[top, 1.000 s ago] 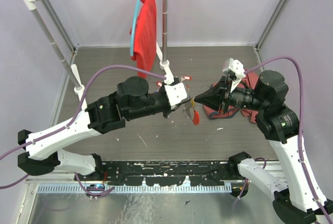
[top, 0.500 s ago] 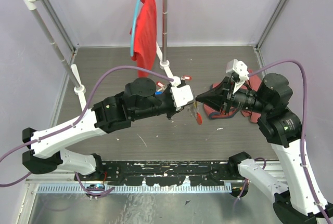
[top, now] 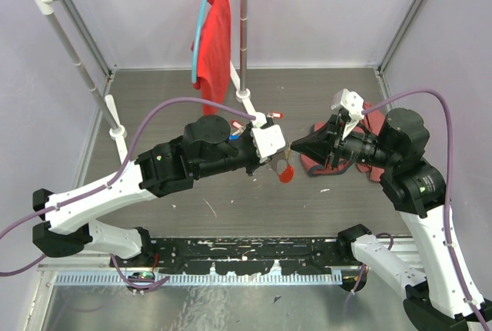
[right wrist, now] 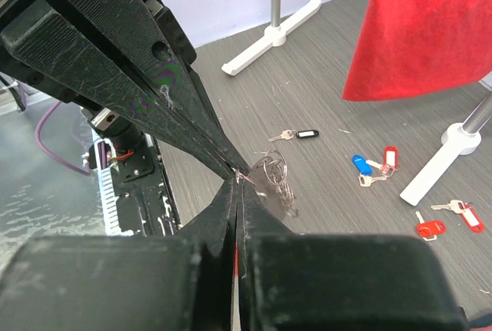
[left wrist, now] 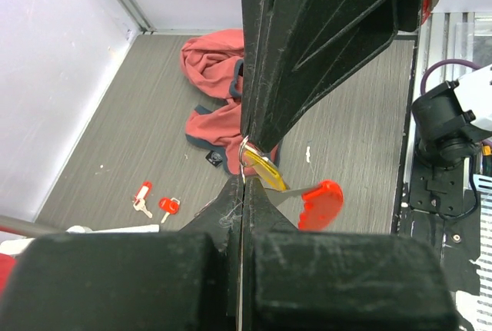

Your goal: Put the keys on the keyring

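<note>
My left gripper (top: 278, 154) and right gripper (top: 292, 147) meet tip to tip above the floor, both shut. In the left wrist view my left gripper (left wrist: 244, 183) pinches a small silvery ring (left wrist: 244, 154), from which a yellow tag (left wrist: 267, 172) and a red-headed key (left wrist: 321, 202) hang. My right gripper (right wrist: 237, 185) shows a red sliver between its jaws, and the keyring's silvery chain loop (right wrist: 274, 171) dangles beside its tip. Loose keys lie on the floor: one with a black tag (right wrist: 300, 134), one blue (right wrist: 360, 164) and several red (right wrist: 429, 227).
A clothes rack holds a red shirt (top: 215, 39) on a blue hanger; its white foot (top: 246, 100) stands just behind the grippers. A pink cloth (left wrist: 219, 89) lies crumpled under the right arm. Two red-tagged keys (left wrist: 154, 202) lie by the rack foot.
My left arm has shifted only slightly, the tips staying together. The red key hanging below has swung. Both grippers stayed shut.
</note>
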### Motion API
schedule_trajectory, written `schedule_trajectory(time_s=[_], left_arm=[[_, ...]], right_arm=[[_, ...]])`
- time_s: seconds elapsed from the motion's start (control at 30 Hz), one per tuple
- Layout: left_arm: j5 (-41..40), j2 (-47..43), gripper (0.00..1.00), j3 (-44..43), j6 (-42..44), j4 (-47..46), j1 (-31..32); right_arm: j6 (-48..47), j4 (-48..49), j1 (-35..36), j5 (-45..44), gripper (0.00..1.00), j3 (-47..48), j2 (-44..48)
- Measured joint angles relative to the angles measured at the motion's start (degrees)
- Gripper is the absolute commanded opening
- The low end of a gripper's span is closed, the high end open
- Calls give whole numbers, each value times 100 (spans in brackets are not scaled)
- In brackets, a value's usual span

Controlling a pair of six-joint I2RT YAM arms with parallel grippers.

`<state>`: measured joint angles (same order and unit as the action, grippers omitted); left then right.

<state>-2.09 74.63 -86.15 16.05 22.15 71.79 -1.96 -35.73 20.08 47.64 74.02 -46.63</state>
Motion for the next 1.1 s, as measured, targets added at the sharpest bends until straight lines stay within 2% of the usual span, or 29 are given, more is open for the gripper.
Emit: schedule_trajectory(time_s=[1.1], left_arm=[[-90, -50, 0, 122, 17, -149, 0]], right_arm=[[-46, -31, 0, -153, 1, 0, -24]])
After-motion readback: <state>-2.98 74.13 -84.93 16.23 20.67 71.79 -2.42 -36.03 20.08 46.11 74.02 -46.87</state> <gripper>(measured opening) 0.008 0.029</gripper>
